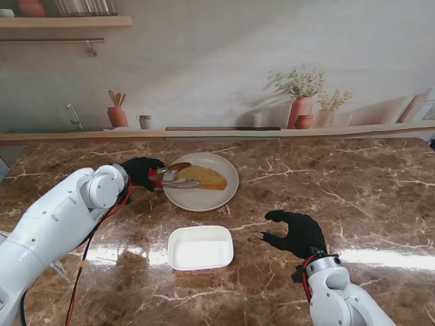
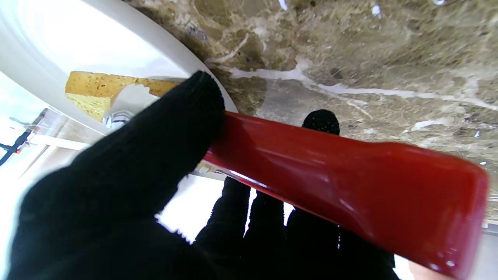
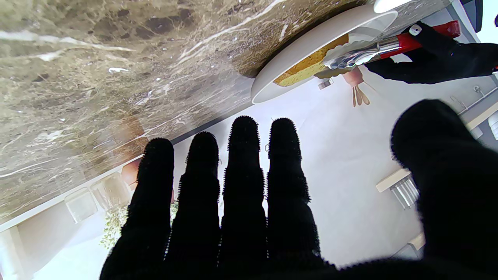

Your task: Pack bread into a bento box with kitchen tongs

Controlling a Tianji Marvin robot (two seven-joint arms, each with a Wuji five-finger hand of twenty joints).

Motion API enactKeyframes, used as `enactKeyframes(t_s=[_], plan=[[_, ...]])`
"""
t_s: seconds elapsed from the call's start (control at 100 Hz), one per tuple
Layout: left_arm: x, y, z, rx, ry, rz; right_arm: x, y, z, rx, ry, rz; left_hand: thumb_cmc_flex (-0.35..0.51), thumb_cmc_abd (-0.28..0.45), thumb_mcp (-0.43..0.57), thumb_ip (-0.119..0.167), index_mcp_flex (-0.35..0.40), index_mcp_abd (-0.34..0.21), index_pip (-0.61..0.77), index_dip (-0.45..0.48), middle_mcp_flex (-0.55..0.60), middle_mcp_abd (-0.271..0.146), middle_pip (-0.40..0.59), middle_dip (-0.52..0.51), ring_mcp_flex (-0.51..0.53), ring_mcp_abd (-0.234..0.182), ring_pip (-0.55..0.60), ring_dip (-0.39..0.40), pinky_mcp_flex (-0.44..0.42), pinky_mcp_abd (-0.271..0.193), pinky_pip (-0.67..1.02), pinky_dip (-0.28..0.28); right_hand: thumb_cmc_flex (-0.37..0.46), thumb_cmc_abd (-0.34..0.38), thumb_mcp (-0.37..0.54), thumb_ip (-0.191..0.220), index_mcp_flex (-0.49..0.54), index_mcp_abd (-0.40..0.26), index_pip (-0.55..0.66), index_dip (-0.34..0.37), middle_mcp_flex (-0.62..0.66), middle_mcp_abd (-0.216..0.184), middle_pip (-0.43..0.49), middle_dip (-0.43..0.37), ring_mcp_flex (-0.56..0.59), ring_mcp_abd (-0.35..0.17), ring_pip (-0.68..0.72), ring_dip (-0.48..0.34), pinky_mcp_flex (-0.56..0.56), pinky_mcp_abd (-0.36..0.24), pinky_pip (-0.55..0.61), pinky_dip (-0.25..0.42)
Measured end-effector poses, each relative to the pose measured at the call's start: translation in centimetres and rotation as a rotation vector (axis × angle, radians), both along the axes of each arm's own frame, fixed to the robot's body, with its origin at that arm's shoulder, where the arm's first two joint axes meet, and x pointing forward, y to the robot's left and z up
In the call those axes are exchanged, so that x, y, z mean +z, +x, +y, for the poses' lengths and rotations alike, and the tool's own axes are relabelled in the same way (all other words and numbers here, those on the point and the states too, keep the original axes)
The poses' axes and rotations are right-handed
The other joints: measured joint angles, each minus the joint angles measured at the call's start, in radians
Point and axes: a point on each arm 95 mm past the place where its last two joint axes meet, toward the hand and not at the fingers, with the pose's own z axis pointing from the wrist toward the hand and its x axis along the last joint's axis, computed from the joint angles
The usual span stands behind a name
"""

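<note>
A slice of yellow bread (image 1: 204,177) (image 2: 93,91) (image 3: 307,68) lies on a white round plate (image 1: 216,197) (image 2: 50,42) (image 3: 311,42) in the middle of the marble table. My left hand (image 1: 141,171) (image 2: 128,171) is shut on red-handled metal tongs (image 1: 170,178) (image 2: 342,175) (image 3: 365,52), whose scalloped tips straddle the bread's left end. An empty white bento box (image 1: 200,248) sits nearer to me than the plate. My right hand (image 1: 297,233) (image 3: 241,202) rests open, fingers spread, to the right of the box.
A ledge runs along the table's far edge, backed by a printed kitchen wall with a plant pot (image 1: 301,111) and a utensil jar (image 1: 117,117). Brown marble table (image 1: 353,183) stretches on all sides.
</note>
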Motion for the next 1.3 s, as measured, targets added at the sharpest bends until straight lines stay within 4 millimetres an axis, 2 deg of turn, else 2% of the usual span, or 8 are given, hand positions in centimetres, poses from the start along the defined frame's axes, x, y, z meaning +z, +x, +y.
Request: enactKeyframes(t_s=[0.11, 0.46, 0.77, 0.93, 1.06, 1.12, 1.21, 1.3], plan=[[-0.2, -0.1, 0.2, -0.022, 0.035, 0.032, 0.0, 0.0, 0.0, 0.0, 0.001, 0.001, 0.0, 0.001, 0.0, 0.0, -0.041, 0.0, -0.024, -0.01, -0.018, 0.0, 0.0, 0.0, -0.022, -0.01, 0.003, 0.001, -0.015, -0.012, -0.01, 0.009, 0.0, 0.001, -0.008, 0.0, 0.001, 0.0, 0.0, 0.0, 0.0, 0.0, 0.0, 0.009, 0.0, 0.002, 0.001, 0.001, -0.008, 0.002, 0.0, 0.001], [-0.4, 0.1, 0.7, -0.022, 0.038, 0.038, -0.1, 0.0, 0.0, 0.0, 0.003, 0.005, 0.001, 0.022, 0.002, 0.001, -0.033, 0.0, -0.033, -0.023, -0.018, 0.0, 0.0, 0.0, -0.022, -0.01, 0.017, 0.001, -0.02, -0.014, -0.011, 0.036, 0.0, 0.021, -0.008, 0.0, 0.001, 0.0, 0.0, 0.0, 0.011, 0.0, 0.008, 0.01, 0.0, 0.006, 0.01, 0.003, -0.009, 0.013, 0.0, 0.013], [-0.3, 0.4, 0.2, -0.036, 0.056, 0.052, -0.2, 0.0, 0.0, 0.001, 0.007, 0.01, -0.001, 0.106, -0.024, 0.0, -0.021, -0.008, -0.033, -0.013, 0.036, 0.0, 0.004, 0.0, -0.016, -0.01, 0.095, -0.044, 0.004, -0.014, 0.0, 0.072, 0.0, 0.04, -0.018, 0.0, 0.001, 0.0, 0.0, 0.0, 0.011, 0.0, 0.008, 0.021, 0.0, 0.01, 0.01, 0.014, -0.009, 0.013, 0.0, 0.025], [-0.3, 0.4, 0.0, -0.042, 0.062, 0.066, -0.4, 0.0, 0.0, 0.003, 0.01, 0.013, 0.038, 0.203, -0.202, -0.001, -0.011, -0.009, -0.057, -0.013, 0.068, 0.0, 0.011, 0.015, 0.002, -0.005, 0.146, -0.038, 0.014, -0.012, 0.016, 0.099, 0.0, 0.046, -0.018, 0.0, 0.001, -0.001, 0.008, 0.0, 0.011, 0.0, 0.008, 0.021, 0.0, 0.01, 0.011, 0.014, -0.009, 0.013, 0.0, 0.025], [-0.1, 0.5, -0.2, -0.043, 0.063, 0.07, -0.4, -0.1, 0.0, 0.003, 0.011, 0.014, 0.141, 0.236, -0.391, -0.002, 0.011, -0.011, -0.07, -0.013, 0.141, 0.0, 0.012, 0.154, 0.004, 0.011, 0.171, -0.035, 0.016, 0.003, 0.017, 0.102, 0.0, 0.046, -0.018, 0.0, 0.002, -0.001, 0.008, 0.0, 0.011, 0.0, 0.009, 0.021, 0.0, 0.01, 0.01, 0.014, -0.009, 0.014, 0.0, 0.025], [-0.1, 0.5, -0.2, -0.045, 0.066, 0.066, -0.4, -0.1, 0.0, 0.003, 0.011, 0.014, 0.17, 0.241, -0.447, -0.002, 0.013, -0.014, -0.07, -0.003, 0.181, -0.004, -0.023, 0.205, 0.004, 0.012, 0.185, -0.027, 0.021, 0.006, 0.018, 0.106, 0.001, 0.048, -0.018, 0.0, 0.002, -0.001, 0.008, 0.0, 0.011, 0.0, 0.009, 0.022, 0.0, 0.01, 0.011, 0.014, -0.009, 0.014, 0.0, 0.026], [-0.1, 0.6, -0.4, -0.047, 0.063, 0.058, -0.4, -0.1, 0.0, 0.003, 0.012, 0.013, 0.27, 0.25, -0.622, -0.003, 0.037, -0.015, -0.068, 0.021, 0.25, -0.004, -0.087, 0.285, 0.027, 0.019, 0.218, -0.015, 0.035, 0.013, 0.042, 0.111, 0.001, 0.048, -0.018, 0.0, 0.01, -0.001, 0.013, 0.0, 0.011, 0.0, 0.009, 0.022, 0.0, 0.01, 0.011, 0.014, -0.009, 0.014, 0.0, 0.025], [-0.1, 0.7, -0.5, -0.048, 0.059, 0.048, -0.4, -0.1, 0.0, 0.006, 0.013, 0.017, 0.317, 0.26, -0.695, -0.003, 0.051, -0.017, -0.06, 0.039, 0.281, -0.004, -0.114, 0.334, 0.031, 0.022, 0.235, -0.001, 0.039, 0.02, 0.051, 0.124, 0.001, 0.05, -0.018, 0.0, 0.011, -0.01, 0.023, 0.0, 0.011, 0.0, 0.009, 0.022, 0.0, 0.01, 0.011, 0.014, -0.01, 0.014, 0.0, 0.026]])
